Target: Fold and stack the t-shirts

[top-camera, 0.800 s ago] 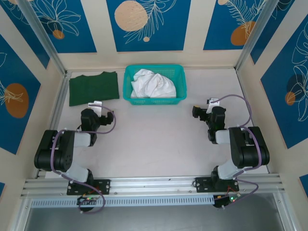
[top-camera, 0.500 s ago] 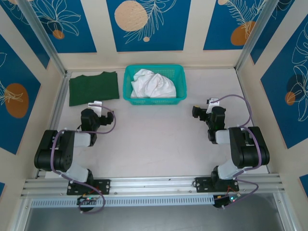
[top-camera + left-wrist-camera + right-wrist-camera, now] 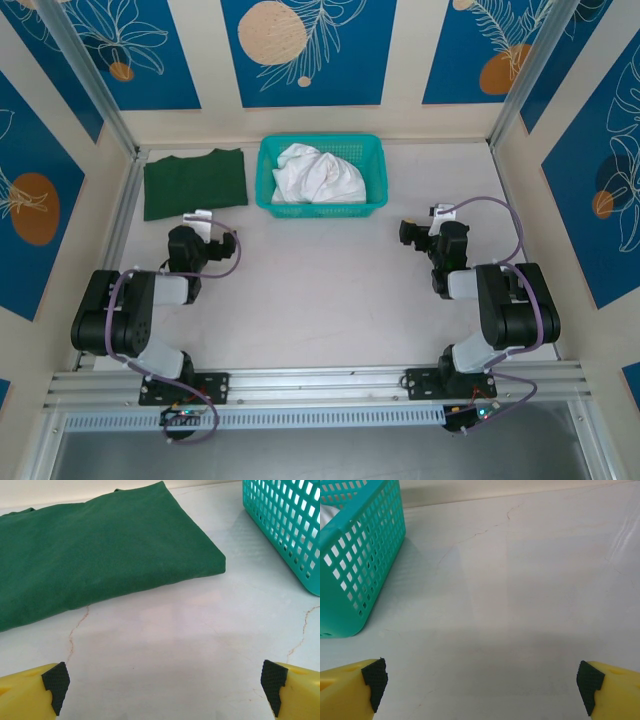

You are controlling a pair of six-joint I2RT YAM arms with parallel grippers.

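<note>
Altogether one green shirt (image 3: 195,182), one white shirt (image 3: 318,172), one basket (image 3: 320,209).

- Overhead view: bright, even, diffuse light from above. Shadows on the pale marbled tabletop (image 3: 320,290) are faint and soft-edged.
- The crumpled white cloth shirt (image 3: 318,172) is nearly washed out, its folds low in contrast.
- Left wrist view: the folded dark green cloth shirt (image 3: 100,555) is sharp. A thin dark shadow lines its near edge, and a pale sheen lies on the tabletop before it.
- Right wrist view: the teal plastic mesh basket (image 3: 355,565) casts a soft grey shadow to its right. A broad whitish glare band runs up the tabletop.
</note>
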